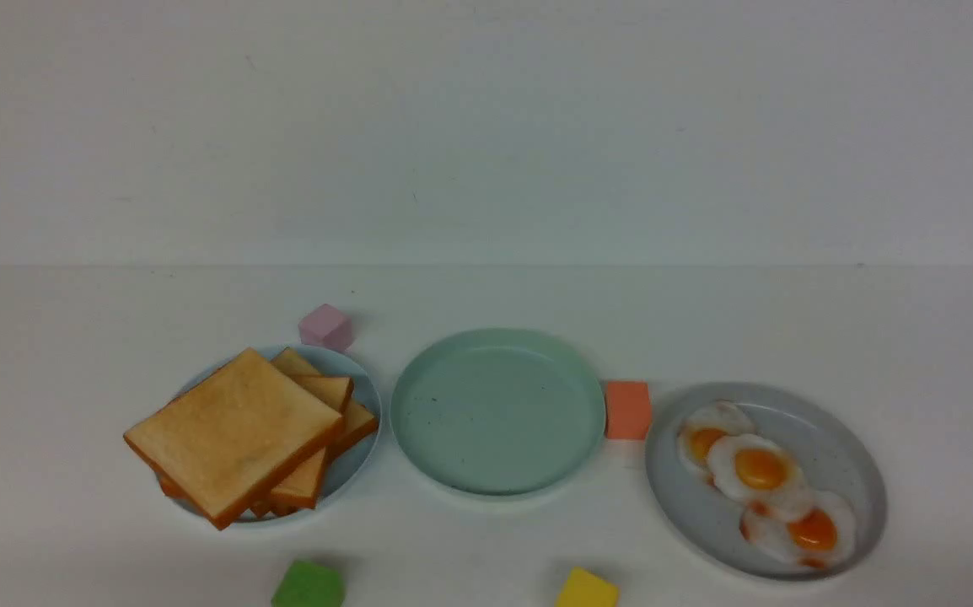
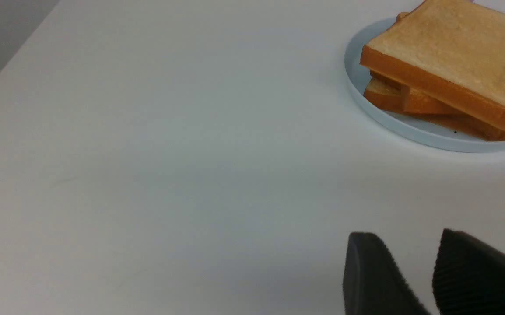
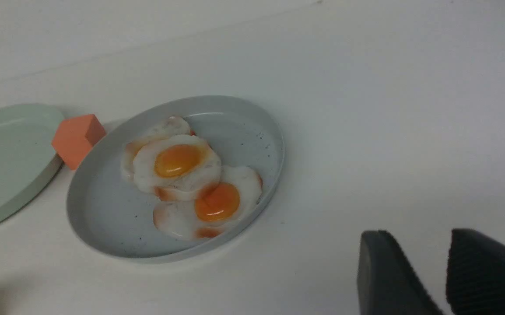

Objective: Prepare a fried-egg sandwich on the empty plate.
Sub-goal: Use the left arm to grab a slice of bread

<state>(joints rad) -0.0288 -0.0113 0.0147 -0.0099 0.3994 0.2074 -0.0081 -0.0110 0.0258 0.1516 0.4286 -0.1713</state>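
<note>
The mint-green empty plate [image 1: 497, 410] [image 3: 3, 162] sits bare in the middle of the table. Left of it a pale blue plate [image 1: 363, 455] [image 2: 357, 83] carries a loose pile of toast slices [image 1: 238, 430] [image 2: 454, 57]. To the right, a grey speckled plate [image 1: 849, 464] [image 3: 252, 131] holds three overlapping fried eggs [image 1: 760, 468] [image 3: 178, 164]. No sandwich shows. Neither arm appears in the front view. My left gripper [image 2: 405, 238] hovers open over bare table short of the toast plate, nothing between its fingers. Open and empty too, my right gripper [image 3: 414, 236] hangs over bare table beside the egg plate.
Small blocks lie about: pink [image 1: 326, 326] behind the toast plate, orange [image 1: 626, 410] [image 3: 77, 138] between the mint and grey plates, green [image 1: 308, 585] and yellow [image 1: 586, 589] at the front edge. A white wall stands behind the table.
</note>
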